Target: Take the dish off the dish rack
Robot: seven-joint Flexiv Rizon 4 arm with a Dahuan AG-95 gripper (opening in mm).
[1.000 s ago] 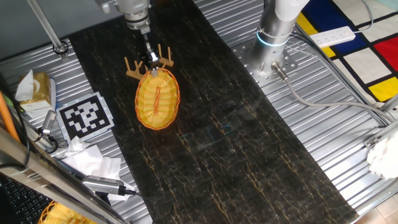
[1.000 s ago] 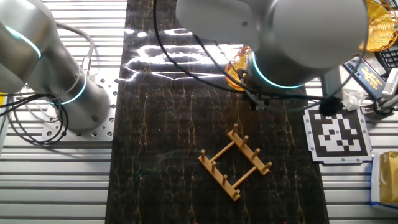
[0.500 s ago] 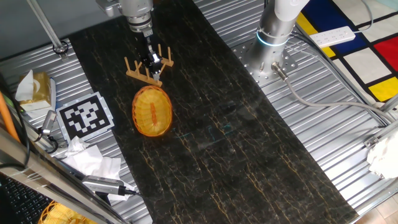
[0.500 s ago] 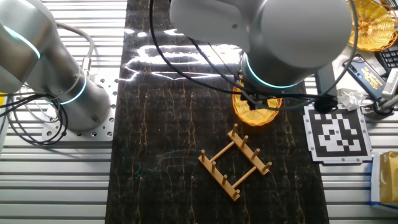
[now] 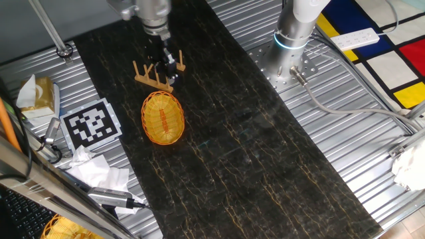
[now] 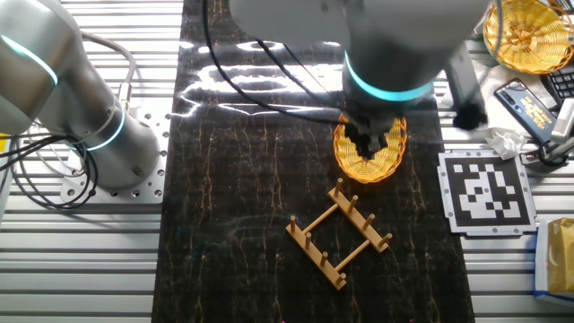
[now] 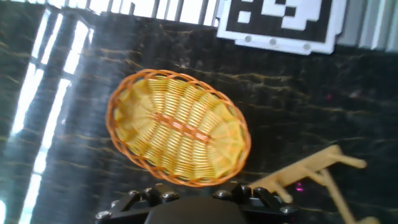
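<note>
The dish (image 5: 163,118), an oval yellow-orange wicker piece with a darker orange stripe down its centre, lies flat and open side up on the dark marbled bench (image 5: 252,153). It is off the dish rack (image 5: 157,74): in one fixed view it sits just at 6 o'clock of the rack, close to the rack's base rail, though whether the two touch cannot be told. In the other fixed view the dish (image 6: 369,151) lies at 12 o'clock of the rack (image 6: 339,235), with a strip of bench showing between them.

The rack is light-brown wood, two rails joined by crossbars with short upright pegs, and nothing rests on it.

The gripper (image 5: 167,64) hangs over the rack in one fixed view, below the arm's wrist. In the other fixed view the gripper (image 6: 370,142) overlaps the dish's middle, but it holds nothing. Whether its fingers stand apart or together cannot be told; they are dark, small and partly blurred, and the hand view shows only the gripper body along the bottom edge.

In the hand view the dish (image 7: 179,129) fills the centre, its long axis running from 10 o'clock to 4 o'clock, with part of the rack (image 7: 311,171) at 4 o'clock of it and a black-and-white marker tag (image 7: 278,18) at 1 o'clock.
</note>
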